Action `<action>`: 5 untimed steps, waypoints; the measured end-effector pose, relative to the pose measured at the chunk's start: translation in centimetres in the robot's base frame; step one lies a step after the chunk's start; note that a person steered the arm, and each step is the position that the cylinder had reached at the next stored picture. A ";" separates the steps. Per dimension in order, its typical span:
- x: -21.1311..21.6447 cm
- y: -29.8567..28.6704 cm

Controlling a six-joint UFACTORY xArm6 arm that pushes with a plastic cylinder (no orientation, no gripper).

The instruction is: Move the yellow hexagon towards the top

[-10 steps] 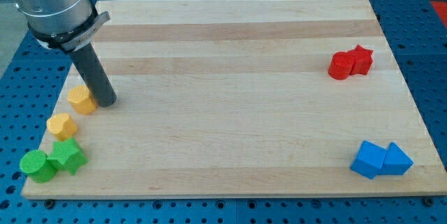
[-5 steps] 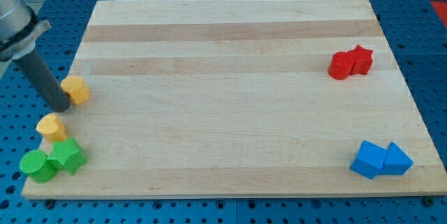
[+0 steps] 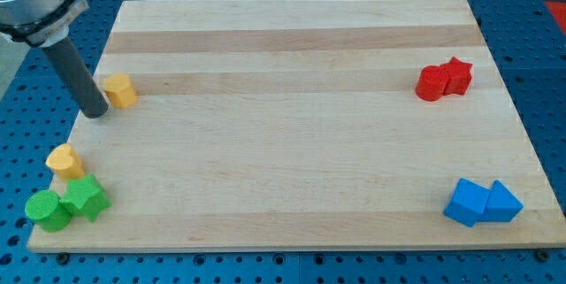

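Note:
The yellow hexagon [image 3: 120, 91] lies near the board's left edge, about a third of the way down. My tip [image 3: 95, 111] is just to its lower left, touching or nearly touching it. A second yellow block [image 3: 65, 160], rounded like a heart, lies lower down at the left edge, above the green blocks.
A green cylinder [image 3: 46, 211] and a green star [image 3: 86, 197] sit at the bottom left corner. A red cylinder [image 3: 432, 82] and a red star [image 3: 457, 73] touch at the right. Two blue blocks [image 3: 482, 202] sit at the bottom right. The wooden board [image 3: 292, 27] rests on a blue perforated table.
The yellow hexagon has moved up and slightly right along the left edge. My tip went from its right side round to its lower left and followed it upward.

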State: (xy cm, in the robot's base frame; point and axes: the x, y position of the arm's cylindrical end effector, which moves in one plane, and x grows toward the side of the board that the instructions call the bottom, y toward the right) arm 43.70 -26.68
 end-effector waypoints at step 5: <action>-2.0 3.3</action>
